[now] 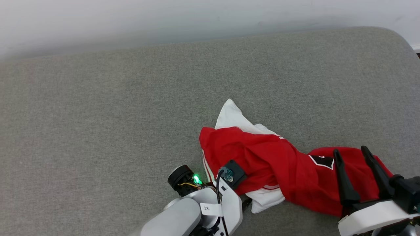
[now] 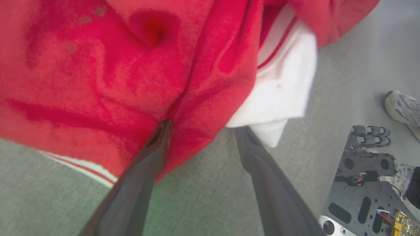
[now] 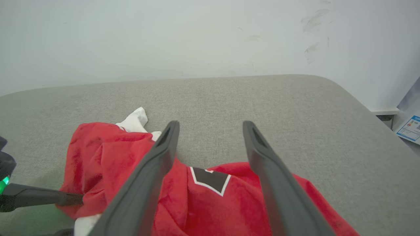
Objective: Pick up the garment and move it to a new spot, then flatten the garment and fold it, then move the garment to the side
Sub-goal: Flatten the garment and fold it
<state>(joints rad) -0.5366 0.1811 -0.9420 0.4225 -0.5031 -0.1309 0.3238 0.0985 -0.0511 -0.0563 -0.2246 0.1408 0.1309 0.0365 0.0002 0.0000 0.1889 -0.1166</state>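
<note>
1. On the grey cushion (image 1: 98, 131), toward its near right part, we see the garment (image 1: 272, 164) lying crumpled, red cloth bunched with white sleeves poking out at far and near sides.
2. Our left gripper (image 2: 202, 128) is spread wide at the garment's near-left edge; one fingertip (image 2: 163, 127) presses into a red fold, the other reaches the white sleeve, and nothing is clamped.
3. Our right gripper (image 1: 350, 151) is also released, fingers apart, above the garment's right end near a black, white-edged patch of lettering (image 1: 323, 161).
4. Beyond the cushion we see a pale wall (image 1: 197, 19); a shoe (image 2: 402, 106) stands on the floor in the left wrist view.
</note>
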